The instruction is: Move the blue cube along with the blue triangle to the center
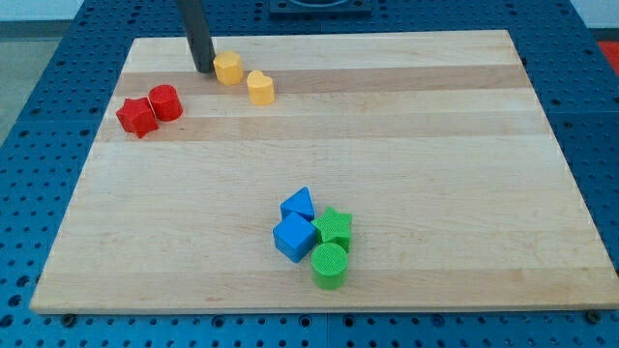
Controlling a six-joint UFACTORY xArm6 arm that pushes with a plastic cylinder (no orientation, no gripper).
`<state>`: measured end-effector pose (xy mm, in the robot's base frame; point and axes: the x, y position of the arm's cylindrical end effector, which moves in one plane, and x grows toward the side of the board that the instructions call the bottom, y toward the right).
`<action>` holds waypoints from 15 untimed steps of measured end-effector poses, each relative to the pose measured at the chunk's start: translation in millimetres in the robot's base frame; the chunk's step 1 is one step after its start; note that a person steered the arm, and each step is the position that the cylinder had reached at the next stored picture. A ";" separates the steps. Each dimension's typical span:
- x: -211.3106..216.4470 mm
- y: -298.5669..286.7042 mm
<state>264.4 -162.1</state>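
Note:
The blue cube (294,238) sits low on the board, a little left of the middle. The blue triangle (299,204) touches it just above. A green star (335,226) presses against the cube's right side and a green cylinder (329,265) stands below the star. My tip (205,70) rests at the view's top left, just left of a yellow hexagon block (228,68), far from the blue blocks.
A yellow heart-shaped block (259,88) lies right of the hexagon. A red star (137,117) and a red cylinder (165,102) sit together at the left. The wooden board (435,145) lies on a blue perforated table.

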 end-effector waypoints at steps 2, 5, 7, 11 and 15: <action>19.5 59.0; 26.8 34.2; 130.6 33.6; 353.3 68.1; 301.8 139.3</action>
<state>566.2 -22.7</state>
